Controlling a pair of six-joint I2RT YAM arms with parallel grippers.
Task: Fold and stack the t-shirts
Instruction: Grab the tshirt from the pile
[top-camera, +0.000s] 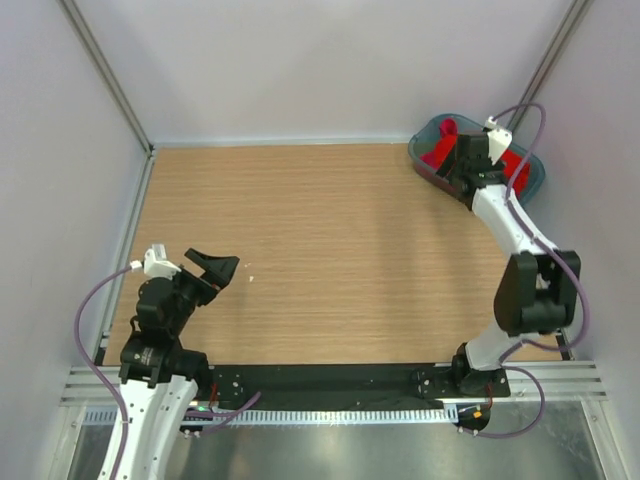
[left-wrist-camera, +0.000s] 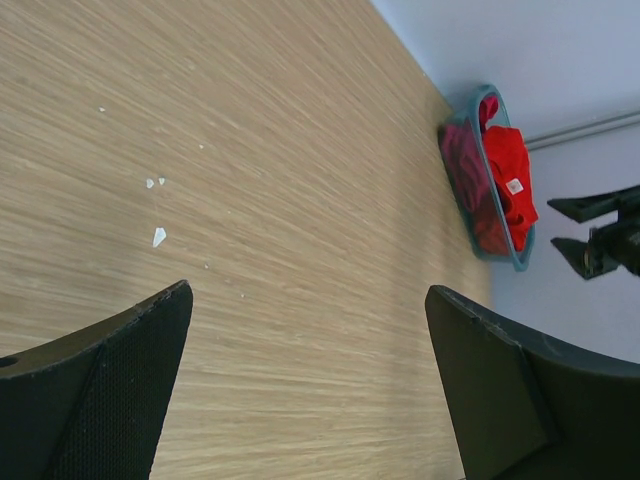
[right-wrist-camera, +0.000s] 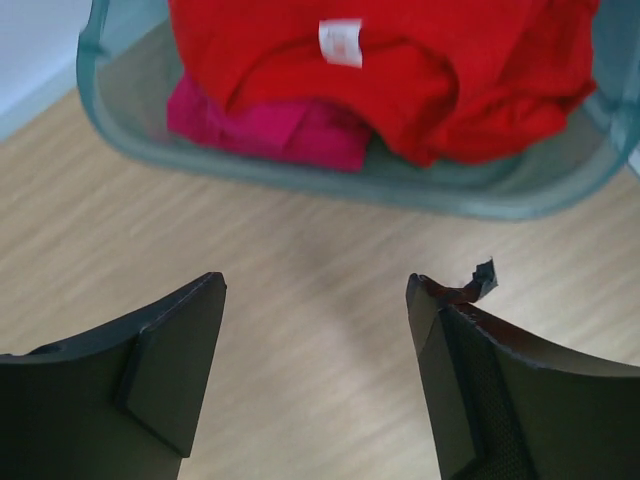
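Observation:
A bright red t-shirt (right-wrist-camera: 420, 70) with a small white label (right-wrist-camera: 341, 42) lies crumpled in a teal tub (right-wrist-camera: 330, 180) at the table's far right corner. A crimson-pink t-shirt (right-wrist-camera: 270, 125) lies under it. Both also show in the top view, the red one (top-camera: 437, 152) partly hidden by my right arm, and in the left wrist view (left-wrist-camera: 508, 185). My right gripper (right-wrist-camera: 315, 290) is open and empty, over bare wood just short of the tub (top-camera: 530, 175). My left gripper (top-camera: 215, 268) is open and empty above the table's near left (left-wrist-camera: 308, 300).
The wooden table (top-camera: 320, 250) has a few small white flecks (left-wrist-camera: 158, 236) near the left gripper. Walls close in on the far, left and right sides. A frayed bit of tape (right-wrist-camera: 482, 280) sticks out from the right gripper's fingertip.

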